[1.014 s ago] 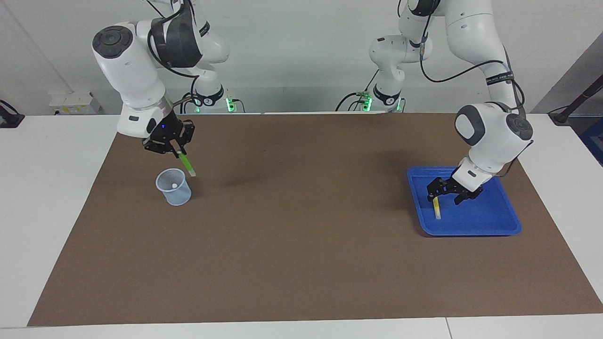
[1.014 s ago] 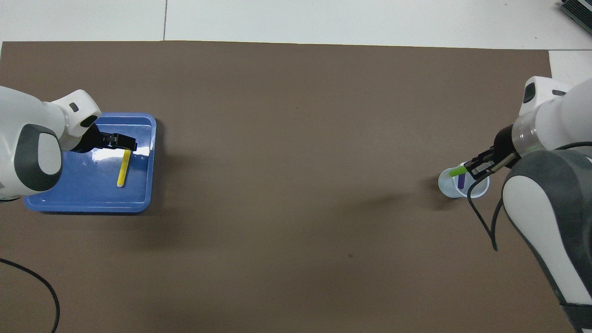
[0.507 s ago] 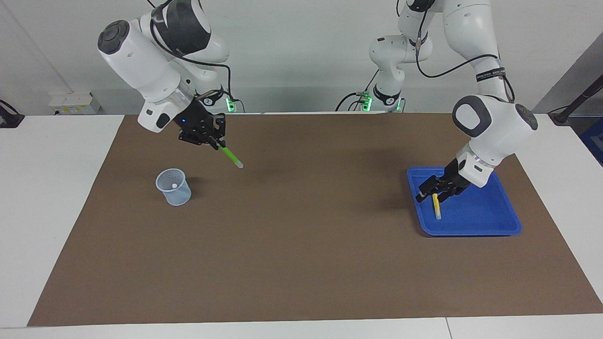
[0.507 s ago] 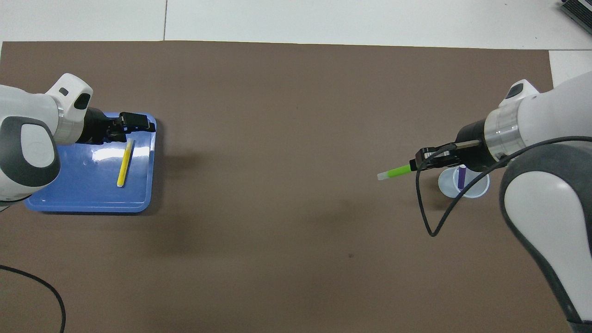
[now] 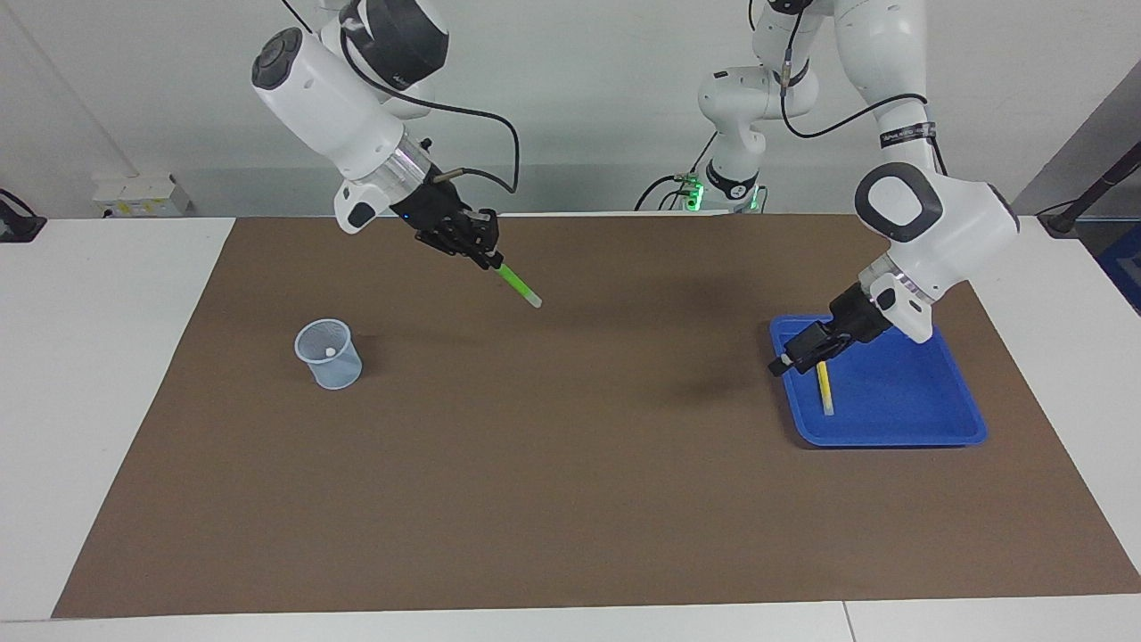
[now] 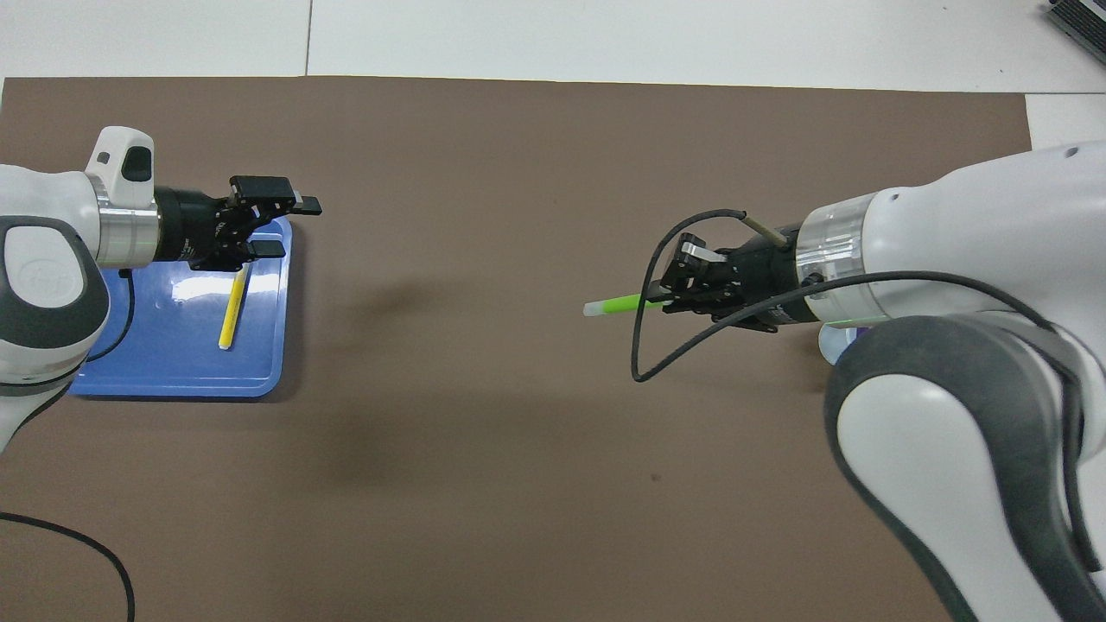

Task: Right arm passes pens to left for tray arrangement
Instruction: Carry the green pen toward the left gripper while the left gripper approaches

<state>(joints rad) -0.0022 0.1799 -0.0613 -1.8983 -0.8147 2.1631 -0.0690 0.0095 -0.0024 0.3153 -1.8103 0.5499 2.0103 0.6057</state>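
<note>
Right gripper [image 5: 488, 258] clamps green pen [image 5: 518, 286]; left gripper [image 5: 790, 360] wide open, empty, over tray [image 5: 900, 426].

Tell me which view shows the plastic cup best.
The facing view: the cup stands in full sight on the brown mat, toward the right arm's end, with nothing in front of it. In the overhead view the right arm covers nearly all of it; only a sliver of rim shows.

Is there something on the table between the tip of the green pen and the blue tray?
Nothing: between the green pen, held by the right gripper, and the tray lies only bare brown mat. The overhead view shows it best.
</note>
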